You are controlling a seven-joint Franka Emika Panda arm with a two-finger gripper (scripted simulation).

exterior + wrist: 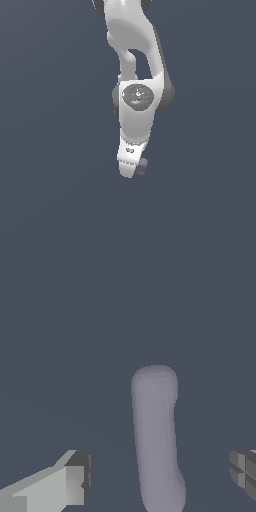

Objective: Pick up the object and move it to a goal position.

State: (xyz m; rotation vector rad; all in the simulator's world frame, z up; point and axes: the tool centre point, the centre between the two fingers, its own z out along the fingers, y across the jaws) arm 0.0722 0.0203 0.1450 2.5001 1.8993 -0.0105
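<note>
- Here the object (156,438), a small, dull greyish-purple oblong with rounded ends and a plain matte skin, lies flat on the dark slate-blue worktop (50,200).
- In the wrist view it sits between the two fingertips of the pincer (159,476), about midway, with clear gaps on both sides; nothing touches it.
- Its long axis runs across the line joining the fingertips, so a closing stroke would, I judge, meet its narrow width, not its length.
- The pincer stands wide open, much wider than the object, and has hold of nothing.
- In the exterior view the object (142,165) only peeps out at the exterior view's right of the white pincer (131,167), low beside its tip; the arm hides the rest.
- How high the fingertips stand above the worktop cannot be read from either view.
- The arm is glossy white with a grey disc at the wrist joint; the worktop is flat, uniform and unmarked.
- No goal marker shows in either view.
- The step in hand looks like the final approach before closing.
</note>
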